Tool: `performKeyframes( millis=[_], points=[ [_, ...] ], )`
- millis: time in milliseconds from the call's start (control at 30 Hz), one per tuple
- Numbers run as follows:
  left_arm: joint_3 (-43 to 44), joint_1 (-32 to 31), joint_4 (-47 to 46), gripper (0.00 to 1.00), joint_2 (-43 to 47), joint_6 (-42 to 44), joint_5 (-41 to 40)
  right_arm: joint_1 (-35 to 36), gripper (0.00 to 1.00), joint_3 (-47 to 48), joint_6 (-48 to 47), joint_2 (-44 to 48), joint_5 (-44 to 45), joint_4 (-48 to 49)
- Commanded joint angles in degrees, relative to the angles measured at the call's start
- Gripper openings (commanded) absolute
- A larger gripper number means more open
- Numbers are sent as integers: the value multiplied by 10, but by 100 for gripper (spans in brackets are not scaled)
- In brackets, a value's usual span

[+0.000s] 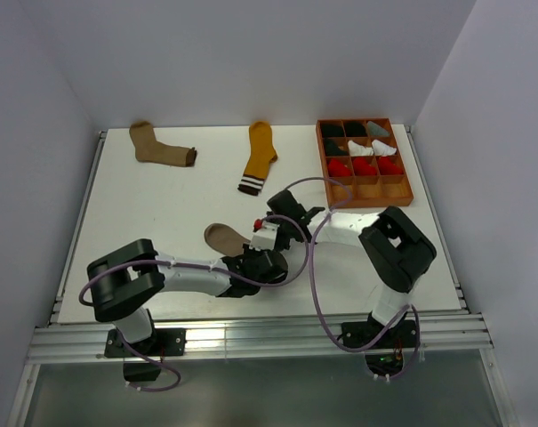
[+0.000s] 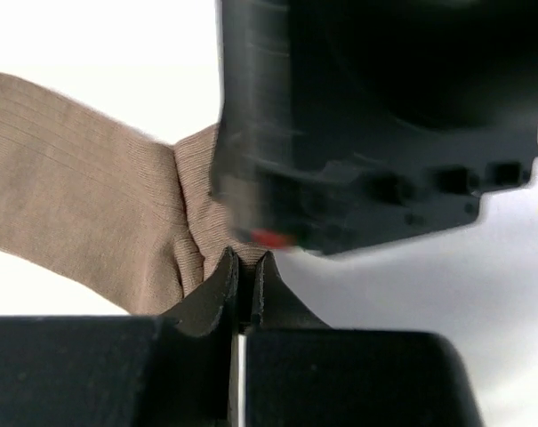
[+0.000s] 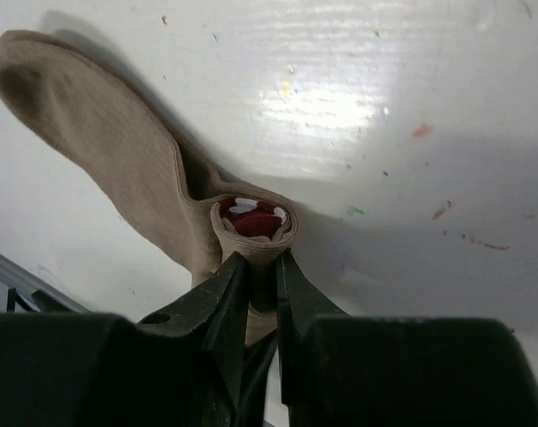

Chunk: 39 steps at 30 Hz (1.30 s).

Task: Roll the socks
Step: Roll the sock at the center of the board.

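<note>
Toward the upper left of the top view the tan sock (image 1: 162, 148) is lying flat on the white worktop (image 1: 144, 222); the mustard sock (image 1: 259, 157) is lying just right of it at upper centre, well apart. In the middle of the frame the light brown sock (image 1: 224, 237) is being held at both claws; the left claw (image 2: 246, 267) is pinching gathered fabric with its jaws nearly together; the right claw (image 3: 260, 267) is gripping the rolled cuff end, jaws narrow, red and white showing inside.
</note>
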<state>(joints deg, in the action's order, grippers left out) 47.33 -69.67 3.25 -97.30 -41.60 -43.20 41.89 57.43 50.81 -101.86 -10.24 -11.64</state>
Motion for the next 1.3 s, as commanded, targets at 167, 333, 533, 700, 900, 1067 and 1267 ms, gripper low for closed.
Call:
performKeyframes(
  millis=[167, 333, 533, 700, 900, 1067, 1267],
  points=[
    [-82, 78, -101, 0, 93, -18, 246, -29, 37, -173, 75, 124, -44, 255],
    [-131, 158, -164, 0, 126, -45, 406, -37, 54, -240, 94, 163, -29, 357],
    [-149, 232, -209, 0, 120, -86, 534, -37, 59, -311, 125, 137, -47, 487],
    [-170, 282, -244, 1, 125, -121, 595, -37, 57, -333, 145, 85, -55, 573],
    [-174, 318, -246, 0, 95, -145, 638, -37, 53, -340, 164, 37, -53, 638],
    [-197, 341, -270, 1, 74, -170, 663, -41, 53, -341, 170, 3, -61, 674],
    [-203, 361, -273, 1, 46, -177, 676, -45, 53, -327, 166, -29, -76, 691]
  ],
)
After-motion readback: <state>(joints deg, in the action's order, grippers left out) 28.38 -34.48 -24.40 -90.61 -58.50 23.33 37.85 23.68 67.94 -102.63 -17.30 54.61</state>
